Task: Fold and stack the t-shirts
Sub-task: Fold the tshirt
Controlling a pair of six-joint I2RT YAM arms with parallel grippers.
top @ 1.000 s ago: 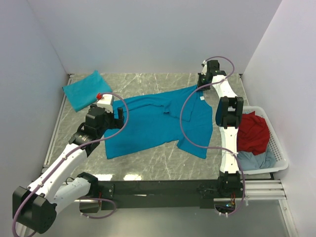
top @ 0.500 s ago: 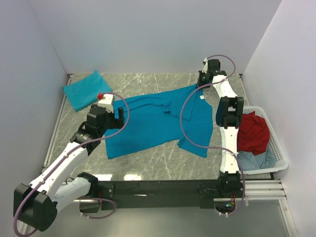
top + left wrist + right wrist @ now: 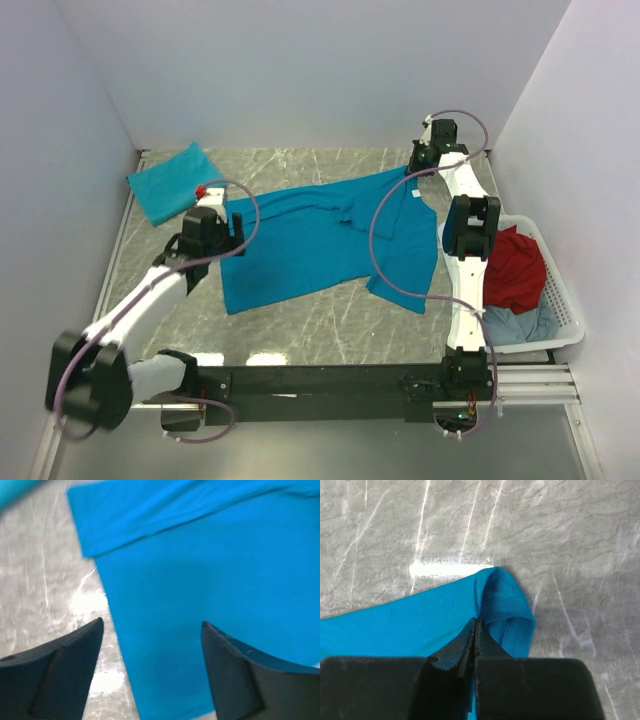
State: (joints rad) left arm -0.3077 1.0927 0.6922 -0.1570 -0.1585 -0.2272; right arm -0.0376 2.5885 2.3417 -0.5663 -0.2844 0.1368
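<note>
From above, the spread t-shirt (image 3: 320, 245) covers the middle of the tabletop (image 3: 300, 165), its white neck label (image 3: 410, 196) unreadable; a folded t-shirt (image 3: 168, 183) sits at the far left corner. In the left wrist view, the left hand (image 3: 152, 630) hangs released over the spread shirt's edge. In the right wrist view, the right hand (image 3: 475, 627) is clenched on its hemmed corner.

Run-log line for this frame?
left end effector: open above spread shirt | right end effector: shut on its far edge | folded shirt: far-left corner

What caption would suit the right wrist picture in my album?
Right pincer shut on a folded edge of the teal shirt, over the marbled table.
</note>
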